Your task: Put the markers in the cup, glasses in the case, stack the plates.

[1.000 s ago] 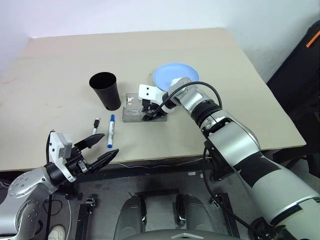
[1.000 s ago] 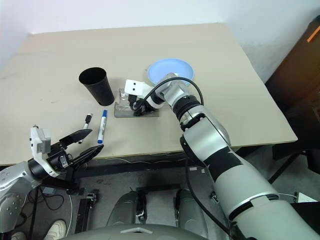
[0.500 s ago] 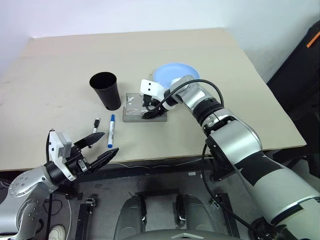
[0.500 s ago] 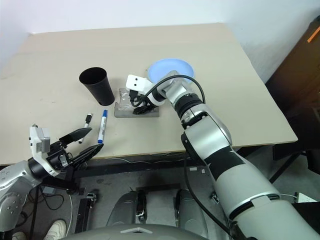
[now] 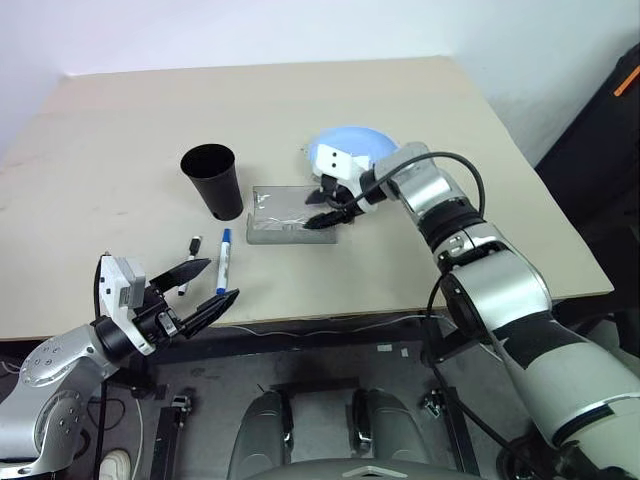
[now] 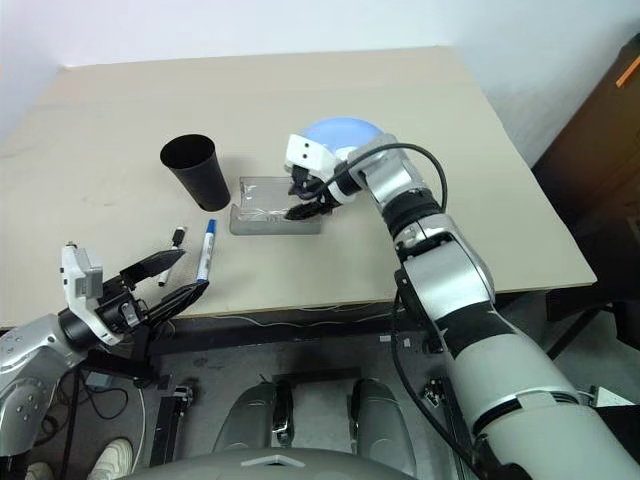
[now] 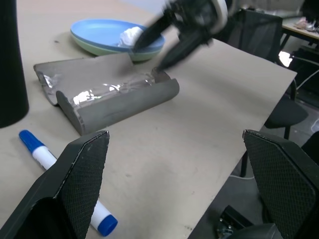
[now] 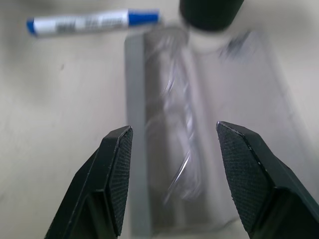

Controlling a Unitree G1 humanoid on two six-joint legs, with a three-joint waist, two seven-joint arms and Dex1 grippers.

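Head pair down over table (image 5: 400,90); both wrists near case (image 7: 114,97).

We are seeing a matt, smooth beige table (image 5: 420,110); the cup (image 5: 212,180) is looking like matt black plastic; the case (image 7: 124,102) is showing a dull grey shell and a glossy translucent lining; the plates (image 7: 99,37) are looking smooth and faintly glossy; the finger pads (image 7: 87,174) are showing a fine rough texture.
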